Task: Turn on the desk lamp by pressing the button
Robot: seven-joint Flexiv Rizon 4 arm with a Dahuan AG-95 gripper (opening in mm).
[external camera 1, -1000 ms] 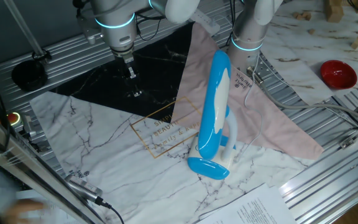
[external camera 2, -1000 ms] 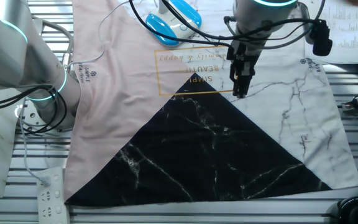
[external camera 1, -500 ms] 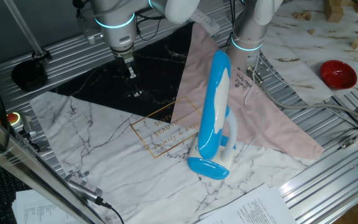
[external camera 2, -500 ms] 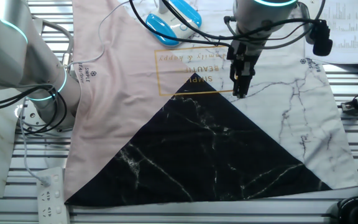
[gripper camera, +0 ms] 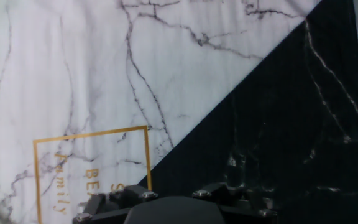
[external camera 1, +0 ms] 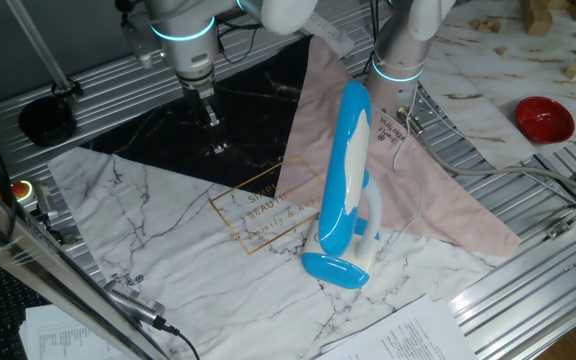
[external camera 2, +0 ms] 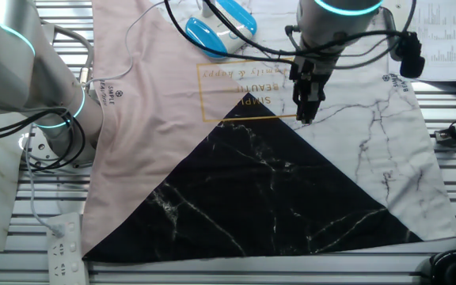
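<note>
Lamp [external camera 1: 346, 180], glossy hard plastic and probably light enough to skid or tip, stands unfolded on the marble surface [external camera 1: 168, 250] well right of the gripper [external camera 1: 212, 118]; press its button squarely; finger state unclear.

Marble-print cloth [external camera 1: 168, 215] on slatted table [external camera 1: 528, 180]

Blue-and-white folding lamp [external camera 1: 346, 190] stands on the cloth, head tilted up over its oval blue base.
</note>
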